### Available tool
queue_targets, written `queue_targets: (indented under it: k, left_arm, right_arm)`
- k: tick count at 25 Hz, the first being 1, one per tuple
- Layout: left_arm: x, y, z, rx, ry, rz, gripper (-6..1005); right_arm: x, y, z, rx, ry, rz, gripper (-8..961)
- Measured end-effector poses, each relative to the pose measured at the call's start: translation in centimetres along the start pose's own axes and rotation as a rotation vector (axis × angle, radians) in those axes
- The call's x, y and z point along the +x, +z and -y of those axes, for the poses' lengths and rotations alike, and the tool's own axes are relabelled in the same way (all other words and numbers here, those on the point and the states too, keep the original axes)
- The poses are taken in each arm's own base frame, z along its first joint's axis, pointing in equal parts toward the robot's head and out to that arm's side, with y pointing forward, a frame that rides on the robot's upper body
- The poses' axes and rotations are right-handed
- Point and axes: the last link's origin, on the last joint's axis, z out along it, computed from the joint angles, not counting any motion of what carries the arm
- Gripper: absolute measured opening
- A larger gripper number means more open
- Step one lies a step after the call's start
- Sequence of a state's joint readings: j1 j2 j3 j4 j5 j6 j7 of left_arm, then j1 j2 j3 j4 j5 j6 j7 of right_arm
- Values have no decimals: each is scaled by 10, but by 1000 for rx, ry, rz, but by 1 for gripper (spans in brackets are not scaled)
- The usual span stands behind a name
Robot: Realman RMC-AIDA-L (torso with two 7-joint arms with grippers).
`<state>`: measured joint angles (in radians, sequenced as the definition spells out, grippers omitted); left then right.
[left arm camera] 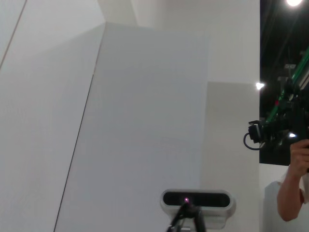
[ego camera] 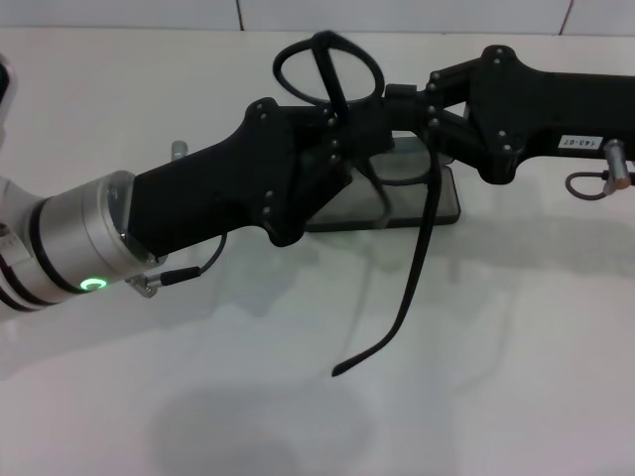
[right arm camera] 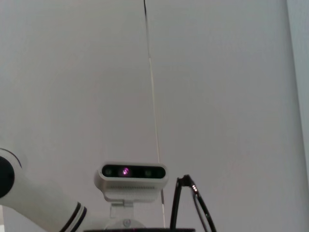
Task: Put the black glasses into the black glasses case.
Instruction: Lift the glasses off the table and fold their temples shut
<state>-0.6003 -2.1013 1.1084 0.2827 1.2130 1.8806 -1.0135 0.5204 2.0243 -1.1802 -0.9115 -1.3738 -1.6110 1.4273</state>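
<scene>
In the head view the black glasses (ego camera: 331,74) are held in the air above the table, one lens ring up and one long temple arm hanging down toward the front. My left gripper (ego camera: 342,134) reaches in from the left and is shut on the frame near its middle. My right gripper (ego camera: 397,99) comes in from the right and meets the glasses at the same spot; its grip is hidden. The black glasses case (ego camera: 448,198) lies open on the table right below both grippers, mostly covered by them. Part of the glasses (right arm camera: 176,203) shows in the right wrist view.
The white table (ego camera: 516,377) stretches toward the front and right. A grey cable loop with a plug (ego camera: 595,181) hangs off the right arm. A person's arm (left arm camera: 292,186) shows at the edge of the left wrist view.
</scene>
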Motion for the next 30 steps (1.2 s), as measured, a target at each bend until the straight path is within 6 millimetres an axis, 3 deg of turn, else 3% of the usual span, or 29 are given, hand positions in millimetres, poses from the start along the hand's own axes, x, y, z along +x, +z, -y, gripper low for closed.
queue_targets:
  k: [30]
  left_arm:
    - [0,1,1,1,0,3,29]
  right_arm:
    - [7,7,3,-17,11,10,33]
